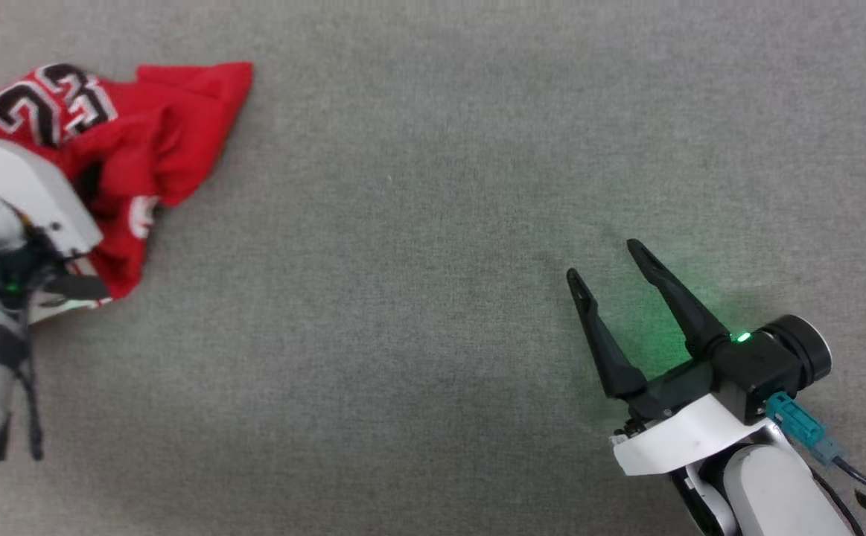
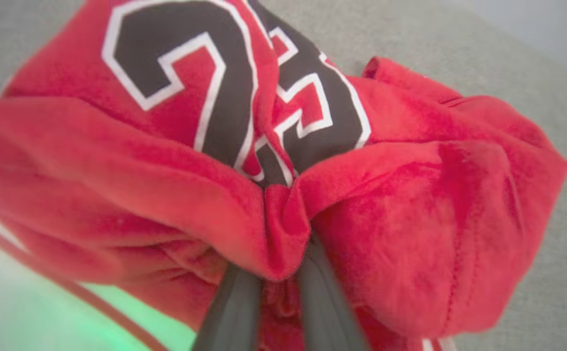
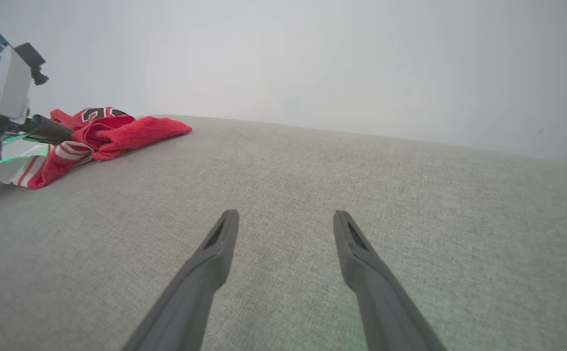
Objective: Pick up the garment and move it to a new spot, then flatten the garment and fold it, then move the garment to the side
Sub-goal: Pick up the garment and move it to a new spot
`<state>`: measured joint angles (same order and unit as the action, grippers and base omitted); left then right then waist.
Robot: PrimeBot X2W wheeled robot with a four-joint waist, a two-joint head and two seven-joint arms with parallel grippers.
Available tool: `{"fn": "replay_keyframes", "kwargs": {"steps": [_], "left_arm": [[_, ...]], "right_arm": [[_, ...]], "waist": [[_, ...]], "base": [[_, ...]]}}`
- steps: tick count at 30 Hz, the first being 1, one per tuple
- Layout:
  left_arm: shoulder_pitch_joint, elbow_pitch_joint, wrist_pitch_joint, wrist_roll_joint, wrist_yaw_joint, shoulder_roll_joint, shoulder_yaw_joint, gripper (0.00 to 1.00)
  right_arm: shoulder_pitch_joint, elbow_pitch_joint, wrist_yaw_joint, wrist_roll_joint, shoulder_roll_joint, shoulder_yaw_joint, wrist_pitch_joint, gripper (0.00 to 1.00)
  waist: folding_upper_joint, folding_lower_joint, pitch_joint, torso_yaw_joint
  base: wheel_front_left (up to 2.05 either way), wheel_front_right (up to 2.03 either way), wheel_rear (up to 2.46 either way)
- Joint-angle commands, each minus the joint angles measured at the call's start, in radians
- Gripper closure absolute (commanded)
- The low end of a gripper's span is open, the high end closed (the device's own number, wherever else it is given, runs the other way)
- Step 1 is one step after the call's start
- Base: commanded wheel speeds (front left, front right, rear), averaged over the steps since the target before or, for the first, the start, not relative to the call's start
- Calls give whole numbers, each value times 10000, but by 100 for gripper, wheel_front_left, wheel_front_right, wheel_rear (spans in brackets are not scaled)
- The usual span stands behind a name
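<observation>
T-shirt: the red T-shirt (image 1: 164,134) is lying crumpled in a heap at the far left of the grey fabric surface (image 1: 433,186), in the upper left corner of the head view.
Print: a black number with a white outline is showing on top of the heap, and in the left wrist view (image 2: 410,219) it is creasing down its middle.
Trim: in the right wrist view (image 3: 117,134) a red-and-white striped band (image 3: 66,152) is curling along the near edge, with a white sleeve (image 3: 3,171) spreading out beside it.
Left gripper: the left gripper (image 1: 97,286) is reaching into the near side of the heap. Its two dark fingers (image 2: 229,312) are sitting close together and pinching a fold of red cloth between them, with their tips buried under the fabric.
Right gripper: the right gripper (image 1: 604,260) is hanging low over bare surface at the lower right, well apart from the T-shirt. Its fingers (image 3: 205,263) are spreading wide and holding nothing.
Green light: a small green lamp (image 1: 742,339) is glowing on the right gripper's body and tinting the surface around it.
Connector: a teal plug (image 1: 797,428) with a dark cable is sticking out at the right wrist.
</observation>
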<state>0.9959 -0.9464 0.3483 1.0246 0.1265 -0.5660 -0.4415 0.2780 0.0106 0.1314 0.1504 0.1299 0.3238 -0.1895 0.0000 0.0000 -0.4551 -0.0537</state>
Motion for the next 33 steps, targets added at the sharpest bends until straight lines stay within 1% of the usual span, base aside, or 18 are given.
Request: {"fn": "replay_keyframes", "kwargs": {"steps": [1, 4, 7, 12, 22, 29, 33], "left_arm": [[-51, 134, -355, -42, 67, 264, -209, 100], [88, 478, -923, 16, 54, 11, -519, 100], [192, 1033, -1247, 151, 54, -7, -993, 100], [481, 2040, -1458, 423, 55, -195, -1841, 100], [1483, 4213, -1178, 847, 55, -218, -3789, 100], [1890, 5429, -512, 949, 55, 34, -5424, 100], [1914, 5733, -255, 1065, 55, 276, -6315, 100]], "right_arm": [[-90, 76, -14, 51, 12, -79, -85, 0], [-249, 182, -14, 127, -54, -223, -150, 0], [-421, 274, -14, 160, -91, -508, -229, 0], [-691, 374, -14, 237, -211, -1028, -361, 0], [-1087, 418, -14, 340, -491, -1798, -610, 0], [-1149, 299, -14, 435, -648, -2219, -706, 0], [-1156, 249, -14, 507, -714, -2480, -742, 0]], "waist": [[0, 0, 394, -90], [0, 0, 766, -122], [0, 0, 1113, -152], [0, 0, 1560, -55], [0, 0, 2005, 652], [0, 0, 1815, 1443], [0, 0, 1543, 1888]], "base": [[0, 0, 0], [0, 0, 0], [0, 0, 0], [0, 0, 0], [0, 0, 0], [0, 0, 0], [0, 0, 0]]}}
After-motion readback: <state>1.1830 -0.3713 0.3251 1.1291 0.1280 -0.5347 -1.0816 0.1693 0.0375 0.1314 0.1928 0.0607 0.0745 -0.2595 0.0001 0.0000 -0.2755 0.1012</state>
